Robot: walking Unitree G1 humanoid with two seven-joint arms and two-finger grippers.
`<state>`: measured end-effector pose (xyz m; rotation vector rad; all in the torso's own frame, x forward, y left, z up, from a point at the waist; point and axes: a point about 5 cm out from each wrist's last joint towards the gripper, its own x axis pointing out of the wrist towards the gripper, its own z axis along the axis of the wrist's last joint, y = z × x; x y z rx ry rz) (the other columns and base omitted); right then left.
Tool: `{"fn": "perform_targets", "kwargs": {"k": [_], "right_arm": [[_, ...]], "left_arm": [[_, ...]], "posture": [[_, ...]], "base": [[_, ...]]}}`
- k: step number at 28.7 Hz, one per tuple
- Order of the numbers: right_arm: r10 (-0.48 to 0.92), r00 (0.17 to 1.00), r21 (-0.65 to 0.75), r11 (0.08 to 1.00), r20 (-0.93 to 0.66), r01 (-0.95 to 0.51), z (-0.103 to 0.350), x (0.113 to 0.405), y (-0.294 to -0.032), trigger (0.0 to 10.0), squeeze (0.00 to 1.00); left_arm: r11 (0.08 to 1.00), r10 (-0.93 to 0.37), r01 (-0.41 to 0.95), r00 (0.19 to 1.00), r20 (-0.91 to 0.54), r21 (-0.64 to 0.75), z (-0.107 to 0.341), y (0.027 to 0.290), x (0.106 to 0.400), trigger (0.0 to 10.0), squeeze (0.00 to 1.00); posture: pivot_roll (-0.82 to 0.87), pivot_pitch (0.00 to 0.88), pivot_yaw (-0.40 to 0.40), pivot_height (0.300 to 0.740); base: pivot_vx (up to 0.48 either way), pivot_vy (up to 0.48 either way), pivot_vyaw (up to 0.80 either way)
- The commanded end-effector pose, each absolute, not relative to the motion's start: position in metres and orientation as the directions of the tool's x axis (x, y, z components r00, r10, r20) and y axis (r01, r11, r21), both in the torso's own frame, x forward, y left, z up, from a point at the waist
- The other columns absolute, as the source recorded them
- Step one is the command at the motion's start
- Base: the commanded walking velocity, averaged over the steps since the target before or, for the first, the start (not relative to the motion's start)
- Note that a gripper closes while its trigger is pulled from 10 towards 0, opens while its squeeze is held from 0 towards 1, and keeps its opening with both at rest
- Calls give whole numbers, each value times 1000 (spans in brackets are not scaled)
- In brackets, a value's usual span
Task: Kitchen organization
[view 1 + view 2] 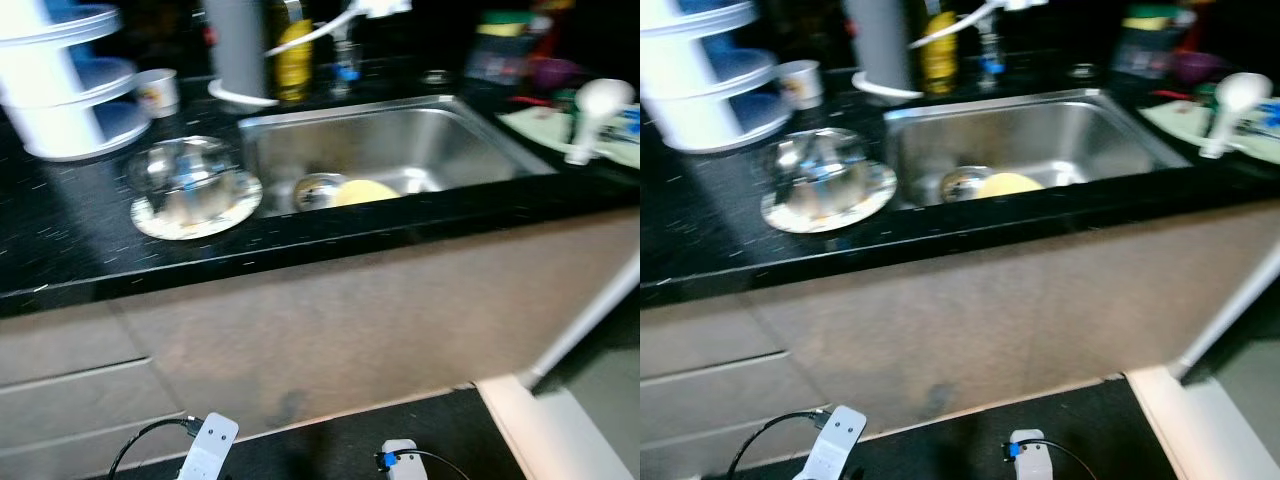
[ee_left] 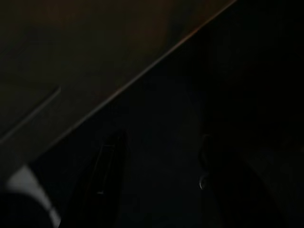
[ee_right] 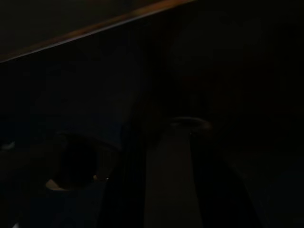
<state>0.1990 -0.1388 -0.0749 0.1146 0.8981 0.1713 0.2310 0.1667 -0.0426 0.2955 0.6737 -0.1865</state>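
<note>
Nearest the camera, low down, are the tops of the robot's two arms, each with a little cable. The left pincer [image 2: 152,161] hangs by the cupboard front in deep shade, and its two fingers stand apart with a gap between them. The right pincer [image 3: 156,156] hangs idle in the dark too, and I cannot tell if it is open or closed.

Above them is the black worktop [image 1: 70,230]. On it, just left of the sink [image 1: 470,140], sits a shiny glass bowl [image 1: 190,175], upright on a flat plate [image 1: 240,205]. I think this is the first thing to tidy. Glass is hard, slippery and can break. A hold on its rim looks safer than on the round side, where fingers would likely slide off.

Down in the sink lie a small metal bowl [image 1: 315,190] and a yellow round thing [image 1: 365,192], touching each other. Further left stands a white rack [image 1: 60,90] with a small cup [image 1: 158,92] beside it.
</note>
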Motion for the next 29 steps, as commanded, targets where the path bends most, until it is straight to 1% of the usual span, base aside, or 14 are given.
{"fn": "perform_targets", "kwargs": {"k": [1, 5, 18, 29], "right_arm": [[201, 593, 189, 978, -780, -82, -79, 192, -134, 10000, 0], [216, 600, 189, 976, -770, -108, -77, 195, -131, 10000, 0], [223, 601, 188, 975, -767, -121, -77, 195, -131, 10000, 0], [223, 602, 191, 974, -766, -119, -77, 195, -129, 10000, 0]], "left_arm": [[938, -64, 271, 750, -659, 218, -48, 173, 222, 10000, 0], [937, -67, 271, 760, -647, 221, -47, 173, 223, 10000, 0], [946, -49, 243, 762, -646, 214, -47, 175, 223, 10000, 0], [946, -55, 249, 755, -654, 207, -47, 175, 224, 10000, 0]], "posture": [[-25, 167, 34, 740], [-23, 161, 31, 740], [-20, 149, 26, 740], [-20, 150, 29, 740]], "base": [[0, 0, 0], [0, 0, 0], [0, 0, 0], [0, 389, 0]]}}
